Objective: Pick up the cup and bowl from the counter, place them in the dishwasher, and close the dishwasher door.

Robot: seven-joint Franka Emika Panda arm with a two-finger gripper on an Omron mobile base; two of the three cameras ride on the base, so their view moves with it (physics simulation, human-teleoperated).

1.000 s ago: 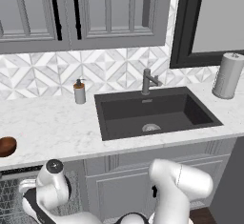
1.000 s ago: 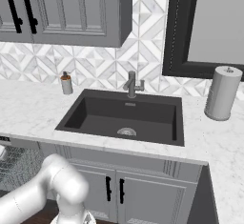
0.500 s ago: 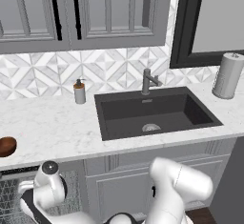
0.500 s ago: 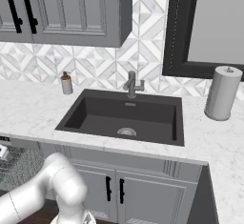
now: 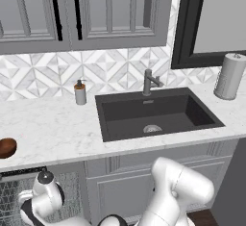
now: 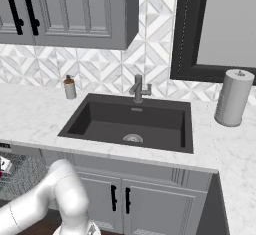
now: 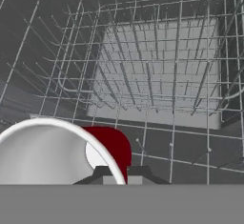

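Observation:
My gripper point(image 7: 122, 173) hangs inside the open dishwasher and is shut on the wall of the red cup point(image 7: 116, 147). The cup's white rim and inside bulge at the lower left of the hand view. Past the cup lies the grey wire rack point(image 7: 157, 70), with nothing standing in it. The rack point(image 5: 10, 202) shows under the counter point(image 5: 53, 129) at the far left, and my arm reaches down to it. The dark brown bowl point(image 5: 7, 148) sits on the counter's left end, above the dishwasher's dark top strip point(image 5: 24, 173). The dishwasher door is out of view.
A dark sink point(image 5: 153, 112) with a faucet point(image 5: 150, 81) is set into the counter. A soap dispenser point(image 5: 79, 93) stands to the sink's left, and a paper towel roll point(image 5: 229, 76) at the far right. Grey cabinet doors point(image 6: 120, 199) are below the sink.
The arm's joint by the dishwasher has sunk a little lower and to the left. The cup stays in the gripper, and the bowl has not moved.

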